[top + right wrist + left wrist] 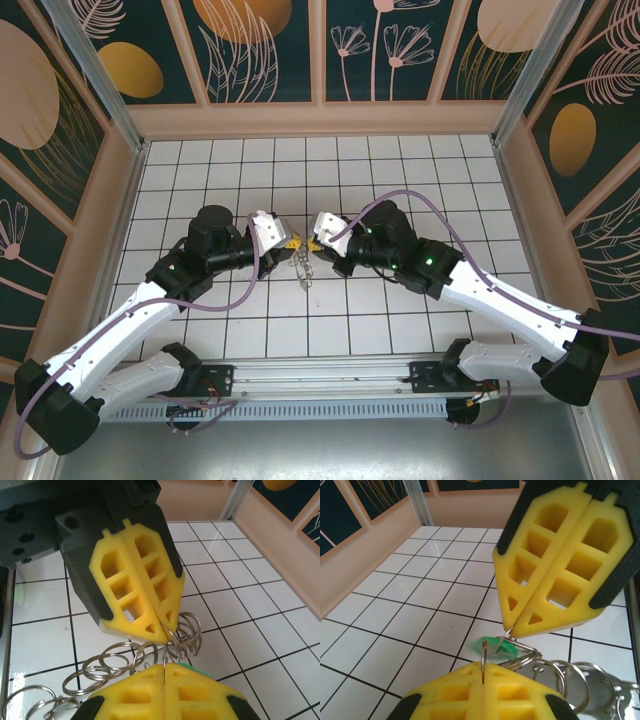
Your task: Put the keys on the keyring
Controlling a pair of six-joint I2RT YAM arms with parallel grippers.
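keys (496, 645), a small bunch of thin silvery wire loops with a flat bright-green tag, sit at lower centre of the left wrist view, between the tips of the 2 grippers. left gripper (483, 671), at the bottom edge there, has its pads pressed together on a thin upright wire loop of the bunch. right gripper (165, 669), at the bottom of the right wrist view, is likewise closed on a fine wire standing in its seam. pads (580, 615) are yellow, blocky and wedge-shaped, cut with angular pockets and backed by black shells. keyring (107, 662), a chain of overlapping shiny round split rings, trails from the bunch toward the lower left of that view, over the table (420, 590) of glossy white tiles with dark grid lines. in the top view the grippers meet tip to tip at centre, the chain just below them in the frame.
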